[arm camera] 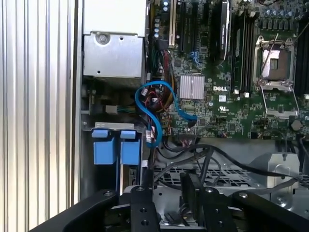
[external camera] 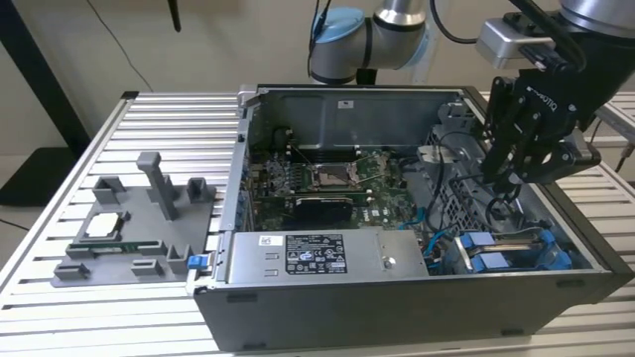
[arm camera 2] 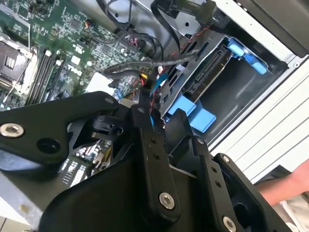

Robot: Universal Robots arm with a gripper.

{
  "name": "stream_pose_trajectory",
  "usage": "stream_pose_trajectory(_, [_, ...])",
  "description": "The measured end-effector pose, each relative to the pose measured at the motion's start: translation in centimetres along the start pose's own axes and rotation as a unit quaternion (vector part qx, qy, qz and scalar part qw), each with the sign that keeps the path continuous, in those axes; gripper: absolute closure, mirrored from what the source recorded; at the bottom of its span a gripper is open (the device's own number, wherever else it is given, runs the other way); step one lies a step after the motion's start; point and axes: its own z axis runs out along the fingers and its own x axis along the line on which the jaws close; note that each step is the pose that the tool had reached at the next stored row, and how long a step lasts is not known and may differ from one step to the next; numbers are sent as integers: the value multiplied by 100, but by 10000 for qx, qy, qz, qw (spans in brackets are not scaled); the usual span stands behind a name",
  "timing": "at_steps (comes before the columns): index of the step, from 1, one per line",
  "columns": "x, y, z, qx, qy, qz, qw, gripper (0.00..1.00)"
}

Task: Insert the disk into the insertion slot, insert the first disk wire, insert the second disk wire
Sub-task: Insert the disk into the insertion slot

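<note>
Disk point(arm camera 2: 205, 72) sits in the slot point(arm camera 2: 244, 94), with blue rail tabs point(arm camera 2: 198, 115) at its end. The slot is at the near corner of the case point(external camera: 397, 305), on the exterior view's right. Gripper point(external camera: 503, 181) hangs just beyond the slot, over loose black wires point(arm camera 2: 145, 62). Its fingers point(arm camera 2: 179, 123) are apart, with a gap between them in both wrist views. Board point(arm camera: 217, 96) lies farther left. Case stands on the slatted surface point(external camera: 119, 327).

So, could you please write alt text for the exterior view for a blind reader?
The arm's black claw hangs above an open computer case, near the blue-railed disk at the exterior view's lower right. A grey fixture sits on the table beside it.
</note>
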Motion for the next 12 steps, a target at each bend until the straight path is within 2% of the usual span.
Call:
stream_pose_trajectory(6, [-27, -1, -12, 2, -7, -146, 9999, 0])
stream_pose_trajectory(11, [-106, -1, -8, 36, -4, -216, 9998, 0])
stream_pose_trajectory(12, [-109, -1, -8, 65, -2, -226, 9997, 0])
